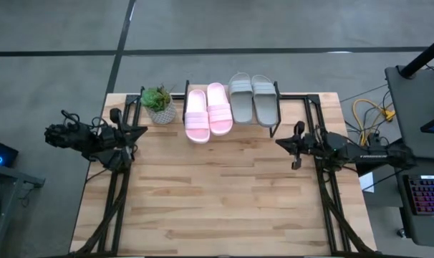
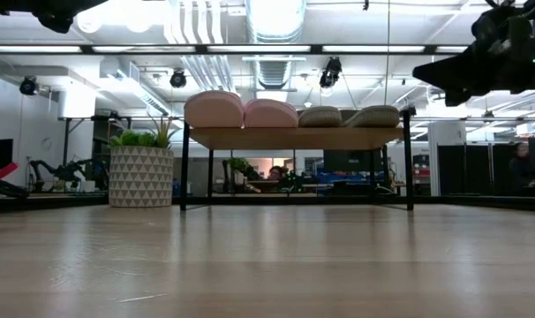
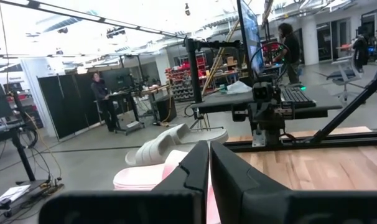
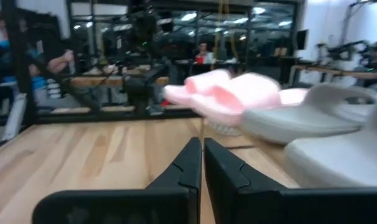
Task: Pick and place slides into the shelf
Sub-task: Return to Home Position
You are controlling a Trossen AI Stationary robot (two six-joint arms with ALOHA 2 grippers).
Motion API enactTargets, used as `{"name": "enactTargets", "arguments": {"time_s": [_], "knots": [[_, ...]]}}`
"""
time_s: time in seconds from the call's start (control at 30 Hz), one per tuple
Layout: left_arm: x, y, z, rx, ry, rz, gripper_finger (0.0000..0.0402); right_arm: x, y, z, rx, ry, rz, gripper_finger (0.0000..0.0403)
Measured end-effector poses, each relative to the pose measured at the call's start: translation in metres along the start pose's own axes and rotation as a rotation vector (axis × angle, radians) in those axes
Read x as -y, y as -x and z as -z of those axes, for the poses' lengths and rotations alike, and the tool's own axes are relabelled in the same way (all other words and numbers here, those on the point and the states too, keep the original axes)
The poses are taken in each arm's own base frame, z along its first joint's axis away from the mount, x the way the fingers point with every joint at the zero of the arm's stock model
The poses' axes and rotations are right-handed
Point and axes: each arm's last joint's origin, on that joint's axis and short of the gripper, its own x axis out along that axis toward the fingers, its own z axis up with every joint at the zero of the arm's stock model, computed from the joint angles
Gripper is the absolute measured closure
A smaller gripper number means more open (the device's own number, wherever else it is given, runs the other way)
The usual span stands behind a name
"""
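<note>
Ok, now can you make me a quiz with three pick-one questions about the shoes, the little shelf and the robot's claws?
1. How many slide sandals lie on the low shelf with a light wooden top and black legs? A) two B) three C) four
2. Where does the potted green plant stand? A) beside the shelf's pink end B) on the shelf C) at the table's middle
3. How are the left gripper and right gripper? A) both wide open B) both shut, empty C) one holding a sandal

Answers: 1 C, the light pink pair and the grey-green pair sit side by side on top. 2 A, the high view shows it next to the pink pair. 3 B, each wrist view shows fingers together with nothing between.
</note>
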Motion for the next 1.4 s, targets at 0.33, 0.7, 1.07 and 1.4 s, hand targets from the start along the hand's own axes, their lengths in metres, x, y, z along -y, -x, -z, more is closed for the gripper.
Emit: {"name": "enactTargets", "arguments": {"time_s": [0.33, 0.7, 1.07, 1.4], "knots": [[0.005, -0.003, 0.007, -0.024, -0.013, 0.008, 0.0401, -0.01, 0.013, 0.001, 0.004, 0.037, -0.008, 0.0394], [0.033, -0.015, 0.052, -0.009, 0.127, 0.15, 0.0402, -0.008, 0.017, 0.003, -0.022, 0.07, 0.095, 0.0394], [0.031, -0.023, 0.065, 0.054, 0.055, 0.091, 0.0401, -0.008, 0.017, 0.003, -0.024, 0.076, 0.122, 0.0394], [0.024, -0.037, 0.09, -0.025, 0.104, 0.088, 0.0401, -0.008, 0.017, 0.003, -0.025, 0.084, 0.123, 0.0394]]}}
